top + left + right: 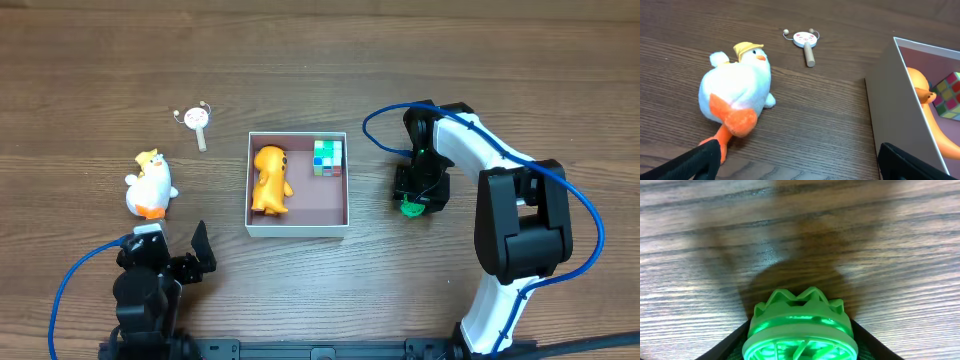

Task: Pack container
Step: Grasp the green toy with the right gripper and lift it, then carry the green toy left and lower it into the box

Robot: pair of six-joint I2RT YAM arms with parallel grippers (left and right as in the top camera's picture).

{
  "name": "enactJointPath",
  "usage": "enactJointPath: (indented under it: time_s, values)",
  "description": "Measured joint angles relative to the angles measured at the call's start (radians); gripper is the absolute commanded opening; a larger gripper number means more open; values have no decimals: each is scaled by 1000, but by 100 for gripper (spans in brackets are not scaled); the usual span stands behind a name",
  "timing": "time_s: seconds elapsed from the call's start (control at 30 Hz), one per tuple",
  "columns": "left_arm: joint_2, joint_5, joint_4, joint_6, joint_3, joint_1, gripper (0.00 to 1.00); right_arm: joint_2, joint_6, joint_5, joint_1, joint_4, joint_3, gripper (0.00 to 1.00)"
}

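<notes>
The container point(297, 228) is a shallow white box with a pinkish-brown inside, at the table's middle. An orange toy figure point(270, 180) and a coloured cube point(327, 157) lie in it. To its right, my right gripper point(414, 202) points down at the table. Its fingers press both sides of a green crown-shaped toy point(800, 325). My left gripper point(175, 240) stands open near the front left. A white plush duck point(737, 90) lies just ahead of it, and the container's wall point(895, 110) is on its right.
A small wooden rattle with a face point(197, 120) lies at the back left, beyond the duck point(150, 185). A blue cable loops around each arm.
</notes>
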Motion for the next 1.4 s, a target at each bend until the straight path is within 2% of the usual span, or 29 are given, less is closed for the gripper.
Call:
enactJointPath:
  time_s: [0.23, 0.3, 0.43, 0.57, 0.63, 0.77, 0.8, 0.9, 1.03, 1.2, 1.4]
  values:
    - [0, 0, 0, 0, 0, 0, 100, -2, 0, 1, 0, 4, 5, 49]
    - [0, 0, 0, 0, 0, 0, 100, -2, 0, 8, 0, -24, 52, 49]
    - [0, 0, -1, 0, 0, 0, 100, -2, 0, 32, 0, -173, 325, 50]
    - [0, 0, 0, 0, 0, 0, 100, -6, -1, 47, 23, -329, 675, 51]
    - [0, 0, 0, 0, 0, 0, 100, -8, -1, 44, 74, -336, 763, 51]
    - [0, 0, 0, 0, 0, 0, 100, -8, -1, 8, 267, -244, 791, 52]
    - [0, 0, 0, 0, 0, 0, 100, -8, -1, 3, 301, -224, 791, 55]
    - [0, 0, 0, 0, 0, 0, 100, -8, -7, -5, 393, -163, 791, 55]
    - [0, 0, 0, 0, 0, 0, 100, 24, -19, 9, 432, -145, 792, 54]
    - [0, 0, 0, 0, 0, 0, 100, 196, -24, 15, 439, -158, 792, 55]
    - [0, 0, 0, 0, 0, 0, 100, 222, -26, 0, 439, -151, 792, 56]
